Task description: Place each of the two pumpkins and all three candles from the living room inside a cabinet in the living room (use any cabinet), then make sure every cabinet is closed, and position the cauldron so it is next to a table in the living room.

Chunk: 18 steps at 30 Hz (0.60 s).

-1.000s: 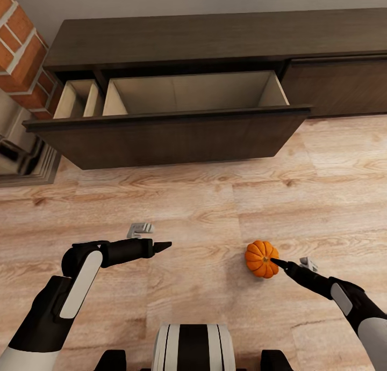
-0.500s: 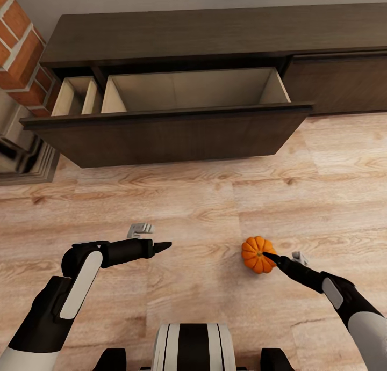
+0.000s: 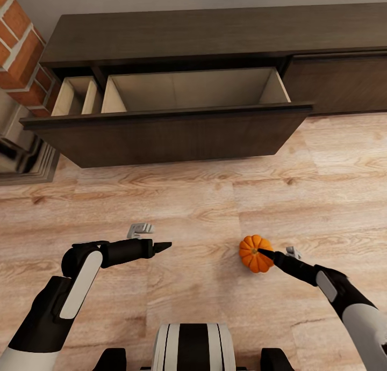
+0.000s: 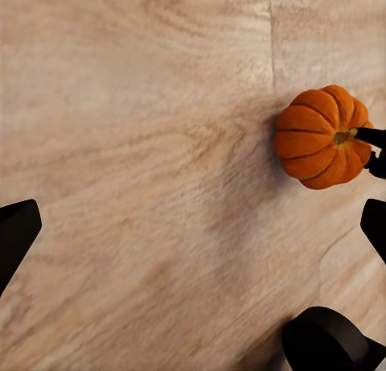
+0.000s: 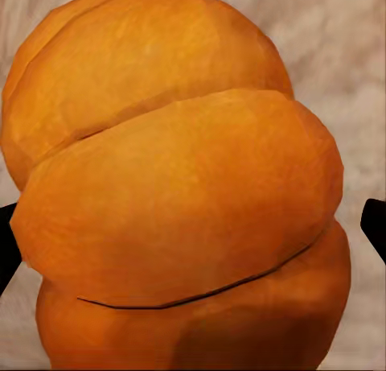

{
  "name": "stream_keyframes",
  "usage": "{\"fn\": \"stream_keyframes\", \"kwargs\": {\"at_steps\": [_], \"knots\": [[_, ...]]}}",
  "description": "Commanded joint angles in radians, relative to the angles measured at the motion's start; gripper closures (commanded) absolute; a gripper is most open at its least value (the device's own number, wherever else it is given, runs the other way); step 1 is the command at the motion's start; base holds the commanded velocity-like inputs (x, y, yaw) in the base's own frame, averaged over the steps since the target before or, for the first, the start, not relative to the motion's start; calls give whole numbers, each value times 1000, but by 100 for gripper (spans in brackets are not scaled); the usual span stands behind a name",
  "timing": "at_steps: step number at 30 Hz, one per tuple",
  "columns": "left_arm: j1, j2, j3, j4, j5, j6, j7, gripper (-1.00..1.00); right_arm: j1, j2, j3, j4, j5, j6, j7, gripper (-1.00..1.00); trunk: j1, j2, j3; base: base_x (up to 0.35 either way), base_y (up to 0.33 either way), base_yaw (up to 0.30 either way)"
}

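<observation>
One pumpkin [image 3: 255, 253] between right end effector [image 3: 264, 252] fingers — stem pointing up — left end effector [image 3: 164, 246] width unclear.

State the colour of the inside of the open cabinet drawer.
Pale beige, against the dark-brown cabinet; the drawer interior shows best in the head view.
</observation>
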Motion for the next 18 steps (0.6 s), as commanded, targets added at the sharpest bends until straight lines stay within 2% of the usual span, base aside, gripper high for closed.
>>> {"fn": "stream_keyframes", "kwargs": {"at_steps": [1, 18], "knots": [[-1, 0, 0, 0, -10, 2, -10, -100, -1, 5, 5, 2, 14, -1, -59, 100, 0, 0, -1, 0, 0, 0], [-1, 0, 0, 0, -10, 2, -10, -100, -2, 10, 16, 4, 15, -1, -61, 100, 0, 0, -1, 0, 0, 0]]}}
